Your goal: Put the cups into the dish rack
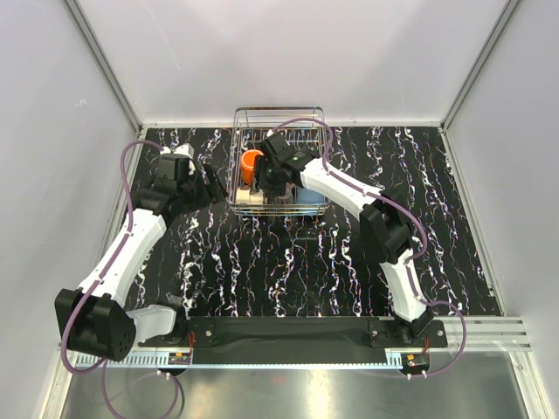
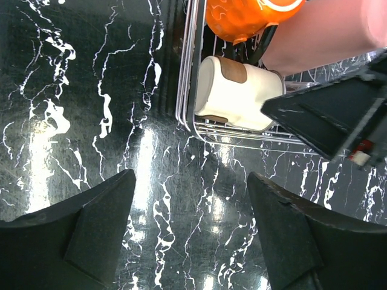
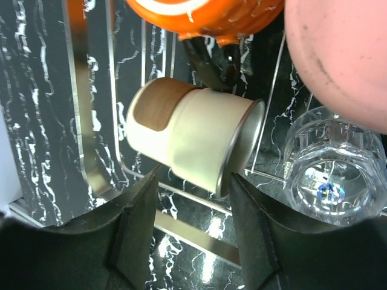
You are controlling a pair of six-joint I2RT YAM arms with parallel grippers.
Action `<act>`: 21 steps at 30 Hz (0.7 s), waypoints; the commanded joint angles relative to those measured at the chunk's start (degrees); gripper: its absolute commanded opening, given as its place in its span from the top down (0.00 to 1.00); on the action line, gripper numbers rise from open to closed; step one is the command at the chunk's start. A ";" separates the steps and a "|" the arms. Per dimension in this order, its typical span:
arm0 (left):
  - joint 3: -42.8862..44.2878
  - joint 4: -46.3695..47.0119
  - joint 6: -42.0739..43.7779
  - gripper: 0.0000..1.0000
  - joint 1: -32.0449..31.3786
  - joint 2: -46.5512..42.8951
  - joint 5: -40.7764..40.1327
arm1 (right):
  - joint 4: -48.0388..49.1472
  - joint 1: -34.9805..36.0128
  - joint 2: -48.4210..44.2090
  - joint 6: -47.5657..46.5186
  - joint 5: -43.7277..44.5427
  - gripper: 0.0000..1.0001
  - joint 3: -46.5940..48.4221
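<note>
Black marble-veined desk [image 1: 262, 262] fills the floor of a white-walled booth, and the dish rack [image 1: 279, 108] stands at its far middle edge. All the cups that can be made out are already inside it. The orange mug [image 1: 251, 162] sits at the rack's left side. The salmon-pink tumbler [image 3: 338, 54] is next to it, and a clear glass [image 3: 332, 175] stands close under the tumbler.

The beige cup [image 3: 193, 142] lies on its side on the rack's bottom wires, rim towards the glass, with a brown patch on its wall.

The right pincer [image 3: 193, 193] reaches into the rack with its jaws spread apart. The beige cup lies just beyond the fingertips, not clamped. The left pincer [image 2: 190, 175] is likewise released and empty. It hovers over bare desk just outside the rack's near left corner.

The beige cup looks stiff and fairly light, with a smooth wall that is likely slippery. Lying down, it may roll on the wires. A hold across the middle of its wall, square to its axis, seems safest. Pinching the thin rim would probably let it twist. The glass beside it is fragile, so any nudge that way should be gentle.
</note>
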 commanded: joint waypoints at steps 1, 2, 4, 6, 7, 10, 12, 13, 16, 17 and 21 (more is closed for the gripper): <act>-0.09 3.52 0.56 0.18 0.36 0.05 2.23 | 2.83 -0.09 0.86 0.41 -0.16 0.43 -0.72; -0.18 3.52 0.56 0.18 0.36 0.05 2.23 | 3.00 -0.18 0.86 0.50 -0.16 0.44 -0.90; -0.27 3.61 0.64 0.18 0.36 -0.04 2.32 | 3.79 -0.09 0.95 0.59 -0.33 0.44 -1.51; -0.18 3.52 0.56 0.18 0.36 -0.04 2.40 | 4.58 -0.18 1.13 0.59 -0.77 0.46 -1.95; -0.09 3.61 0.64 0.18 0.36 0.13 2.40 | 5.28 -0.18 1.13 0.76 -1.04 0.49 -2.39; -0.18 3.52 0.64 0.18 0.36 0.05 2.41 | 8.17 -0.10 0.34 1.12 -1.56 0.57 -4.40; -0.27 3.61 0.64 0.18 0.36 0.22 2.40 | 10.38 -0.09 -1.23 1.21 -1.74 0.66 -6.16; -0.27 3.52 0.64 0.18 0.36 0.13 2.40 | 12.56 -0.18 -1.85 1.47 -1.74 0.67 -8.09; -0.18 3.61 0.64 0.18 0.36 0.13 2.40 | 16.00 -0.36 -3.35 1.47 -2.18 0.70 -10.99; -0.27 3.52 0.64 0.18 0.36 0.22 2.32 | 16.88 -0.36 -3.70 1.56 -2.35 0.72 -11.70; -0.35 3.61 0.73 0.18 0.45 0.22 2.14 | 20.67 -0.97 -5.72 2.17 -3.93 0.86 -15.04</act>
